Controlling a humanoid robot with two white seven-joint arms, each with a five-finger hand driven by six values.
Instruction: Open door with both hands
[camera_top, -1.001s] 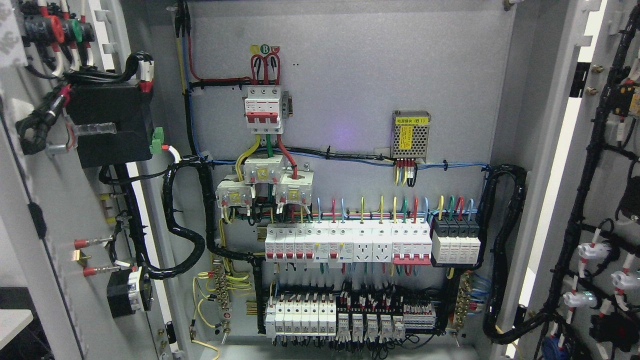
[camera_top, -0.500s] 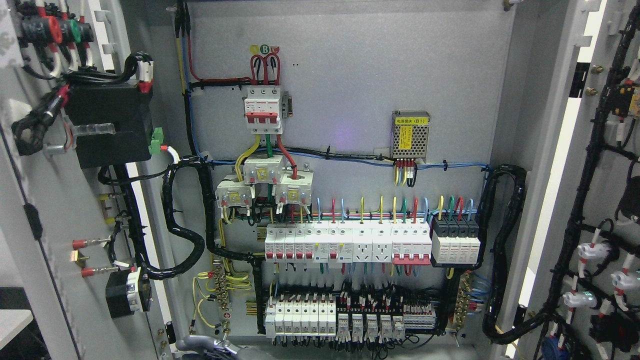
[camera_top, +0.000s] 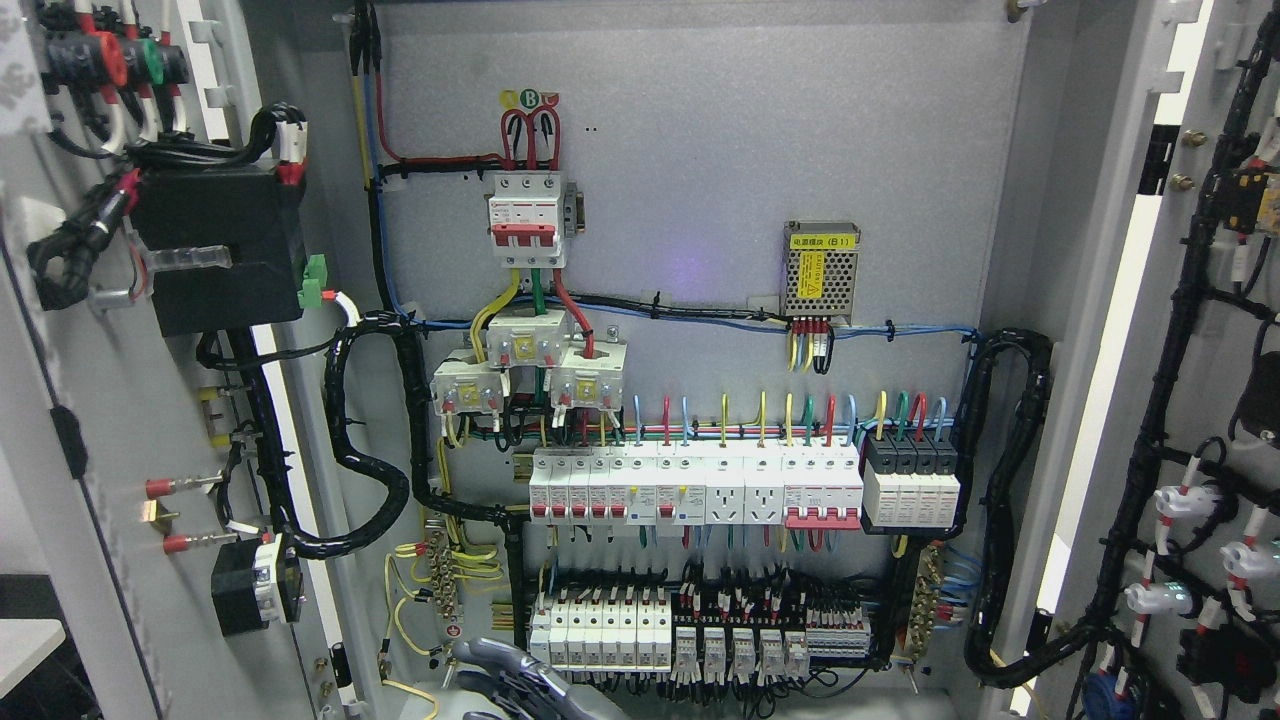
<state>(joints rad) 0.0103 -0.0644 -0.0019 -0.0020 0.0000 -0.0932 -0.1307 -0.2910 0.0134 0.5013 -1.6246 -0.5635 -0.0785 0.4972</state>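
Nearest, at the bottom edge left of centre, we see grey fingers (camera_top: 510, 672); we cannot tell which hand it is, but they are apart. Both doors stand swung wide: left door (camera_top: 110, 560), right door (camera_top: 1215, 330). Beyond, the breakers (camera_top: 690, 485) and wiring are close; we judge any reach should avoid them
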